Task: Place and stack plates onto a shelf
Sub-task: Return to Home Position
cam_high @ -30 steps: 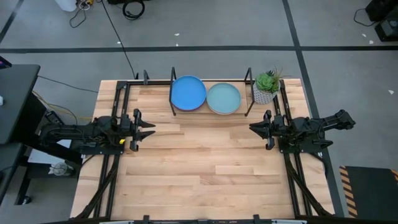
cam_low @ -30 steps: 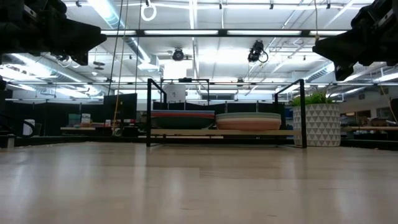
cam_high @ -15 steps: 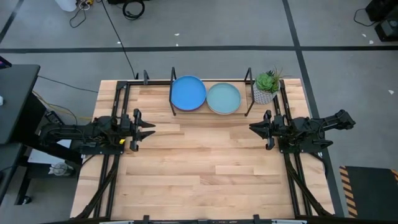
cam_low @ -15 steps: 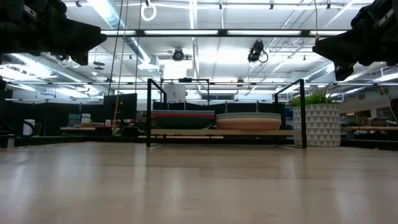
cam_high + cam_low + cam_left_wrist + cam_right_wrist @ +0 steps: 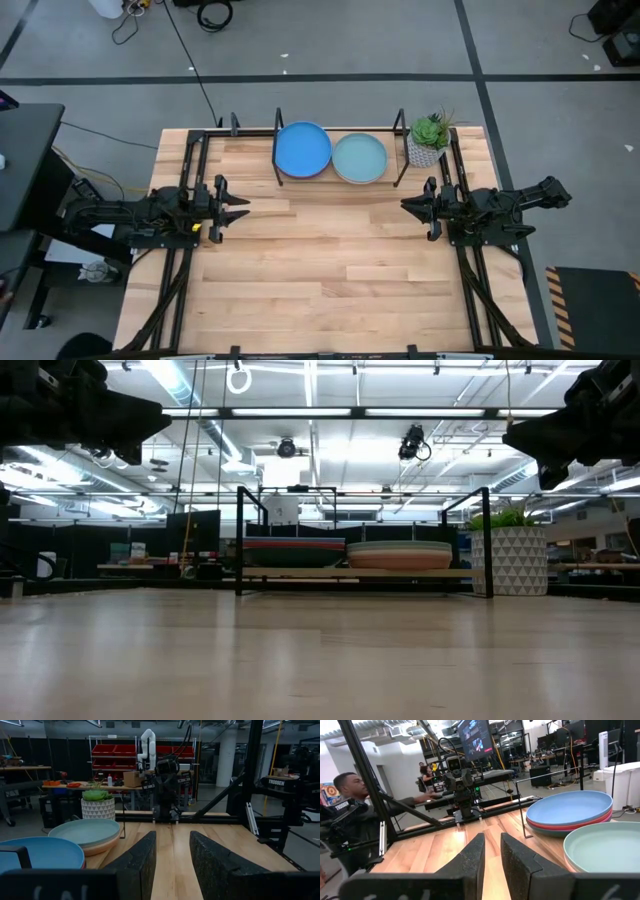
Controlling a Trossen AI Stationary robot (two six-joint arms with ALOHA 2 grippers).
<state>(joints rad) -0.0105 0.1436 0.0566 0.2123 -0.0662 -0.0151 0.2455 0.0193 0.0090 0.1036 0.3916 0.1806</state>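
Two stacks of plates sit on the black rod shelf (image 5: 398, 150) at the table's far edge. The left stack is topped by a bright blue plate (image 5: 302, 150), with magenta and dark teal rims below it (image 5: 570, 822). The right stack is topped by a pale teal plate (image 5: 359, 158) over peach-tan (image 5: 399, 555). My left gripper (image 5: 243, 207) hovers open above the table's left side, pointing right. My right gripper (image 5: 405, 205) hovers open above the right side, pointing left. Both are raised and nearer than the shelf, and neither holds anything.
A small green plant in a white patterned pot (image 5: 428, 140) stands just right of the shelf, near my right arm. Bare wood tabletop (image 5: 330, 260) stretches between and in front of the grippers. A person (image 5: 350, 787) is beyond the table's left side.
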